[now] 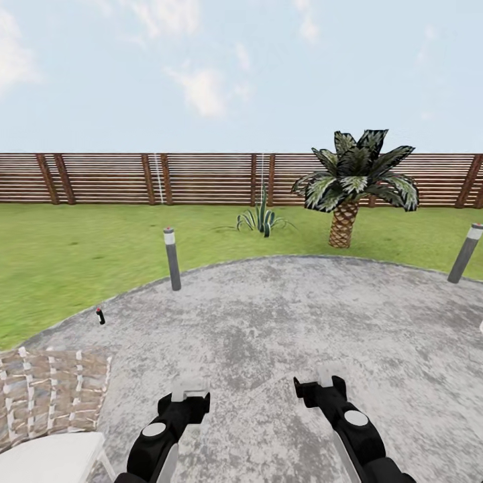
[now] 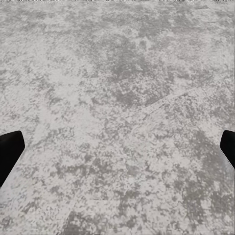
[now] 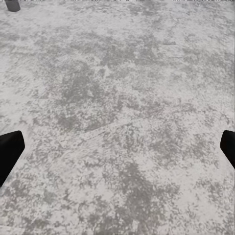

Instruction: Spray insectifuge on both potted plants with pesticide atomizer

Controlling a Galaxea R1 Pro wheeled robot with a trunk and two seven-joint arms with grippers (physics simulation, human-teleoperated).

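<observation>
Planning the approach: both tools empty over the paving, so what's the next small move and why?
Probably turn and drive the base left-forward toward the pesticide atomizer, which stands on the patio edge by the lawn, well beyond both arms. The left tool and right tool are open over bare paving, holding nothing, so reaching now seems pointless.

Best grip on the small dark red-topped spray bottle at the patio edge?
The small dark spray bottle stands upright at the paving's left edge, far off. Likely grip its dark body below the red top, sideways from the patio side, with the left gripper. Detail too small to confirm.
</observation>
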